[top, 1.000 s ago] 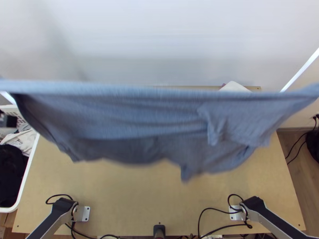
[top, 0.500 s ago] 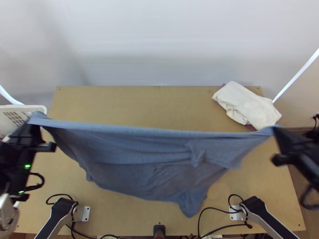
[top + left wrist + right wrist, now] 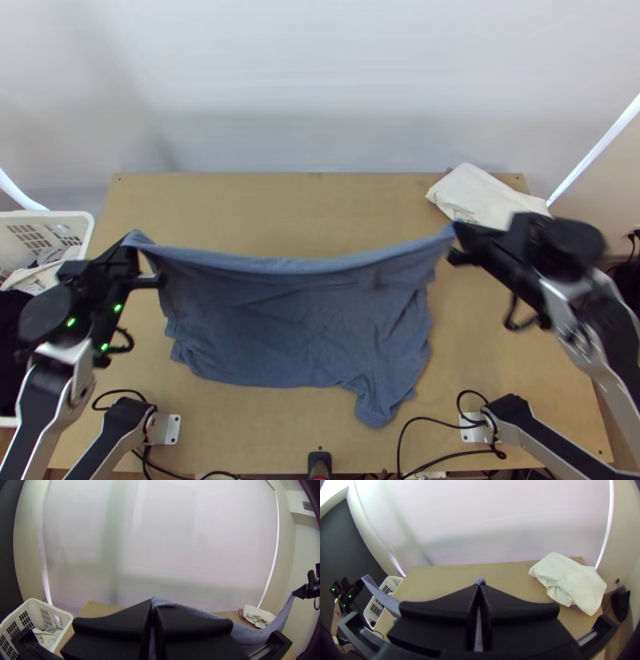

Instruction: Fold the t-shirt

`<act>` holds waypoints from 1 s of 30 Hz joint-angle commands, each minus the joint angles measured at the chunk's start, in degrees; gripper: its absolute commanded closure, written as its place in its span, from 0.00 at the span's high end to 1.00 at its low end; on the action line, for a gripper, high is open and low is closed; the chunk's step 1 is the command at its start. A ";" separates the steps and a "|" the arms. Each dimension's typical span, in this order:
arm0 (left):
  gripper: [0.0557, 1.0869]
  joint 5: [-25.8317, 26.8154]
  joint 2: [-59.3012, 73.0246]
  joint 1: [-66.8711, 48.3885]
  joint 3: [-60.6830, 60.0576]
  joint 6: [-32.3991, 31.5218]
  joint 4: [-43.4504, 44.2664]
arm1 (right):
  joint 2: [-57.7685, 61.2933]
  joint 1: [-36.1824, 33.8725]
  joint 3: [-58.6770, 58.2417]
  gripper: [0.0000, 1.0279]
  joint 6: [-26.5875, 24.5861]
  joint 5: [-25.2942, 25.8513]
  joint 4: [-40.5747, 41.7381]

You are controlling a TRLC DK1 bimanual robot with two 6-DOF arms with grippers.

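White slatted plastic basket (image 3: 50, 214), beside the tabletop's (image 3: 256, 428) left edge: pale cloth (image 3: 30, 278), black cloth (image 3: 8, 344) inside. My left jaws: closed on one raised corner. Blue-grey fabric t-shirt (image 3: 296, 328): long raised edge strung left-right between both jaws, body sloping toward the near edge. My right jaws: closed on the opposite corner, equally near. Cream cloth bundle (image 3: 480, 194): far right corner.

Lt wood tbl (image 3: 312, 208), pale backdrop (image 3: 320, 80) behind, dk wall (image 3: 340, 540) L, brn flr (image 3: 617, 634) R.
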 commanded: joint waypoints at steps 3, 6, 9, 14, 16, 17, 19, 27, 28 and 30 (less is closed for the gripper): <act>0.04 3.84 9.93 4.01 -1.72 -1.53 7.79 | 10.44 -5.15 -0.80 0.03 2.90 -4.07 8.10; 0.04 5.07 19.25 5.86 0.92 -3.99 11.04 | 17.03 -7.17 0.43 0.03 3.87 -5.56 11.61; 0.04 6.74 29.36 8.14 5.75 -7.16 12.53 | 23.97 -8.93 3.07 0.03 5.72 -6.97 14.25; 0.04 7.71 44.56 9.73 15.07 -8.74 13.67 | 34.78 -10.16 9.48 0.03 6.60 -7.23 16.01; 0.04 8.32 49.92 10.34 18.58 -9.35 13.67 | 38.82 -10.25 12.82 0.03 6.68 -7.23 16.10; 0.04 8.59 52.56 10.61 20.34 -9.27 13.67 | 40.85 -10.51 14.49 0.03 6.68 -7.23 16.19; 0.04 8.85 57.13 11.31 23.94 -9.79 13.32 | 44.45 -10.95 17.66 0.03 6.68 -7.23 16.45; 0.04 9.11 72.07 12.27 37.74 -10.32 11.39 | 56.40 -12.09 29.26 0.03 7.91 -7.23 16.80; 0.04 9.03 73.39 12.27 39.59 -10.67 10.51 | 57.63 -12.09 30.40 0.03 8.09 -7.14 16.80; 0.04 9.38 75.24 12.10 42.49 -10.85 7.96 | 59.39 -12.09 32.16 0.03 9.15 -7.14 16.71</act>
